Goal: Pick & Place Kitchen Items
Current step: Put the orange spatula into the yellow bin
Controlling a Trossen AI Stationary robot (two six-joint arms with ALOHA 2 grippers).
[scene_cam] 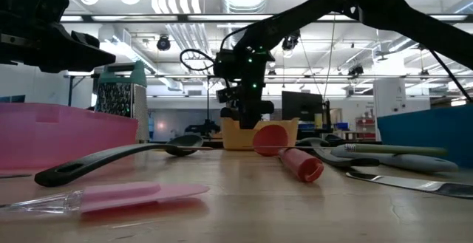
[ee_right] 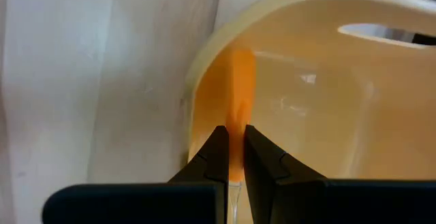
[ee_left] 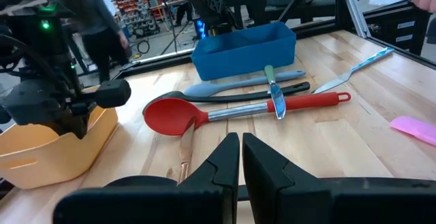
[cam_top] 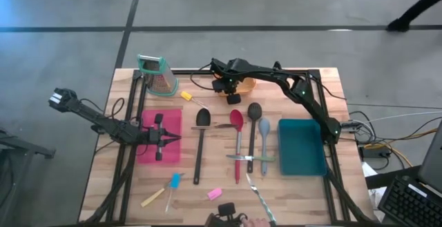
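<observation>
The right end effector (ee_right: 231, 157) is clenched on an orange-tipped tool (ee_right: 238, 101) — its blade hangs over the rim of the orange tub (ee_right: 320, 108) directly ahead, at the counter's (cam_top: 207, 179) far edge. The left end effector (ee_left: 240, 157), fingers closed on nothing, hovers above the pink bin (cam_top: 146, 127). Beyond it lie the red spoon (ee_left: 204, 112), black spoon (cam_top: 199, 144) and pale-blue spoon (ee_left: 231, 84) — all on the counter.

Pale wooden plank table (cam_top: 297, 199), matt. Red glossy-plastic spoon (ee_left: 178, 114) with metal shank. Teal smooth plastic bin (cam_top: 301, 147).
</observation>
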